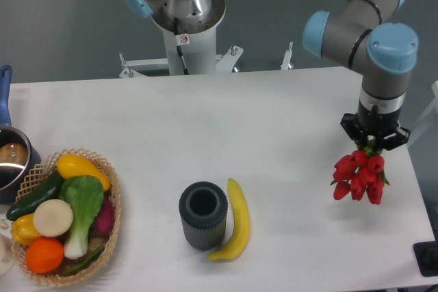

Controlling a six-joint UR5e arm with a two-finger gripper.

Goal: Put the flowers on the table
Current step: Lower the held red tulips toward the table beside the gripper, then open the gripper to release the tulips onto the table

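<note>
Presently held: the flowers [358, 178], a bunch of red tulip buds, hanging heads-down from the gripper [374, 143], whose fingers are closed on the stem end; only a trace of green shows at the clasp. Location: over the right end of the table [274, 121], near its right edge and well apart from all other items. Whether the lowest buds touch the surface cannot be told from this view; they look to hang just clear. Also on the table: a dark ribbed cylinder vase [203, 215], standing empty, a banana [235, 223] lying just beside it, and a wicker basket [113, 227] of vegetables at the left. Status, as judged: flowers still being carried; lowering and release outstanding.
</note>
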